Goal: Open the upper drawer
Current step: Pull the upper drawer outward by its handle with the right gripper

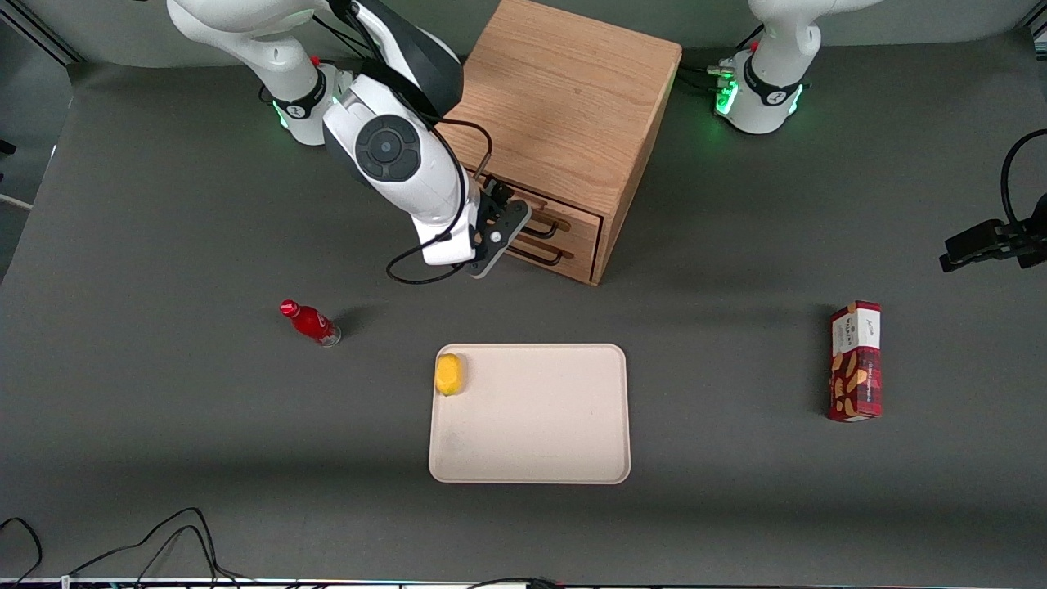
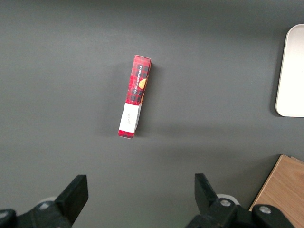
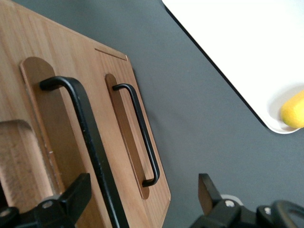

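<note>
While positioned directly in front of the boxy oak cabinet (image 1: 564,123) at upper centre of the front view, the right arm's black two-finger gripper (image 1: 501,233) is held above the level of the drawer fronts. Its fingers (image 3: 76,192) are spread apart, with the black wire loop handle (image 3: 88,142) of the upper drawer (image 3: 57,118) seen between them; contact between either finger and the handle cannot be confirmed. The upper drawer, with its light wood front, is seen in the wrist view close to the camera, and the bottom drawer's matching black handle (image 3: 142,135) is seen just beside it.

A beige rectangular plastic tray (image 1: 532,425) is located at lower centre of the front view, nearer to the camera than the cabinet. A yellow rounded object (image 1: 449,374) is held in one corner of the tray. A small red bottle (image 1: 311,322) is placed at centre left, toward the working arm's end of the table. A red patterned carton (image 1: 856,361) is placed at centre right, toward the parked arm's end.
</note>
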`<state>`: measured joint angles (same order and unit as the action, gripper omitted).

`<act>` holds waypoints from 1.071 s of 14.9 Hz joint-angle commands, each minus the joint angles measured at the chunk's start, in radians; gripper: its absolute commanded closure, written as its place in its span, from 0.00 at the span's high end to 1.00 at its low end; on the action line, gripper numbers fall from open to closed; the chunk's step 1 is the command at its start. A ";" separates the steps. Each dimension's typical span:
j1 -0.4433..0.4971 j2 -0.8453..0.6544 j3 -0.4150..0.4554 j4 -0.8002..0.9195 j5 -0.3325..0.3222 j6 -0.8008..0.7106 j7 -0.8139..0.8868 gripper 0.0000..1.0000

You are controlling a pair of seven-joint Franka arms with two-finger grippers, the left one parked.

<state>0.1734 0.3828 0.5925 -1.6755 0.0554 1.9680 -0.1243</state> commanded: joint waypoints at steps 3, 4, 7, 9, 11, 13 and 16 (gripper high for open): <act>-0.005 0.022 0.001 -0.004 0.006 0.048 -0.028 1.00; -0.003 0.022 0.000 -0.003 0.000 0.049 -0.028 1.00; -0.006 0.041 0.001 0.005 -0.065 0.048 -0.028 1.00; -0.003 0.050 -0.008 0.014 -0.068 0.048 -0.021 1.00; -0.005 0.070 -0.013 0.036 -0.077 0.046 -0.017 1.00; -0.011 0.096 -0.013 0.062 -0.109 0.043 -0.014 1.00; -0.020 0.123 -0.014 0.094 -0.112 0.042 -0.011 1.00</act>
<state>0.1617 0.4586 0.5700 -1.6392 -0.0326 2.0097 -0.1298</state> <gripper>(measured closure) 0.000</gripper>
